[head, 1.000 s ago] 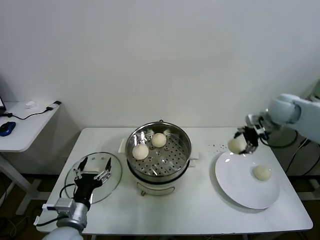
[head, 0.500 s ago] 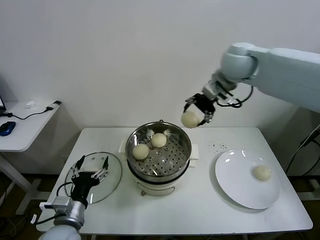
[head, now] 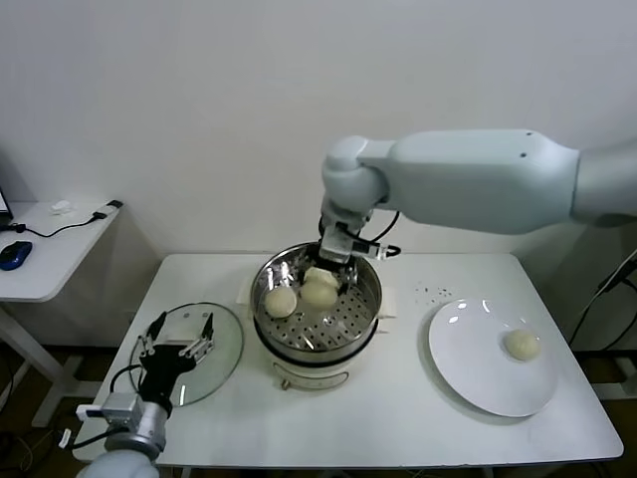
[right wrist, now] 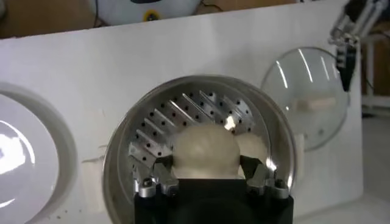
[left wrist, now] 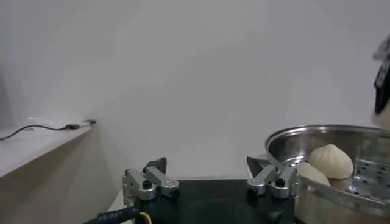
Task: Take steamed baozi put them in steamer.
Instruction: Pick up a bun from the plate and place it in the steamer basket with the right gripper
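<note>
Over the steamer (head: 299, 344), a baozi (right wrist: 204, 149) sits clamped in the right pincer (right wrist: 207, 176).

White table (head: 398, 418) against a plain white wall (head: 199, 119). Glass lid (head: 224, 349) with a white handle lying flat near the table's left end, big white plate (head: 468, 368) over on the right end. Off to the left there's a separate side desk (head: 40, 264) with a black cable (head: 70, 225) running across it and a blue mouse (head: 14, 254) near its edge.

Right hand (head: 329, 281) reaching forward and down, fingers clamped, left hand (head: 180, 337) low, fingers spread
</note>
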Tool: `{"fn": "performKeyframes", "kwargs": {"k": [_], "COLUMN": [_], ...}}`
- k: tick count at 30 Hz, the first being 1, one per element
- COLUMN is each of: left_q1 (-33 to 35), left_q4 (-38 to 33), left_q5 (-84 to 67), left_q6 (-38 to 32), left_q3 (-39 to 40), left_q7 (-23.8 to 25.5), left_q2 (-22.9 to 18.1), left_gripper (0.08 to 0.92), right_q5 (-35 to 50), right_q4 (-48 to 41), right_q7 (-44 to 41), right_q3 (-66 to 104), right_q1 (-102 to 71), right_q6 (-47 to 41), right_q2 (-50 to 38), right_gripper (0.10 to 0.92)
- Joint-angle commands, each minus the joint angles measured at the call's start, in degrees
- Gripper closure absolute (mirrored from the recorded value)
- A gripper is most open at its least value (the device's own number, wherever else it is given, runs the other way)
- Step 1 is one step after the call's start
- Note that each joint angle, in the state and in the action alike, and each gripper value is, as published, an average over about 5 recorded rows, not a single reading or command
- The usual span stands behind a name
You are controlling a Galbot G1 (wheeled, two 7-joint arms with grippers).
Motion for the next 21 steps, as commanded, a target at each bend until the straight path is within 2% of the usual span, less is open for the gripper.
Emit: {"fn": "performKeyframes", "kwargs": {"k": [1, 21], "left_q1": [0.13, 0.1], "left_q4": [0.01, -0.56], "left_q5": [0.04, 0.24], "left_q6": [-0.05, -0.06], "left_q3": [-0.06, 0.38], "left_q7": [-0.03, -0.11], "left_q2": [-0.12, -0.7], "left_gripper": [0.177, 0.177], "right_q5": [-5.57, -7.85], "right_q4": [-0.79, -2.86], "right_q7": [1.44, 5.71], "right_q3": [-1.18, -1.75], "right_q1": [-7.83, -11.68], "right_q6": [2.35, -0.01], "right_q2": [4.21, 4.38], "right_gripper": [0.299, 0.293]}}
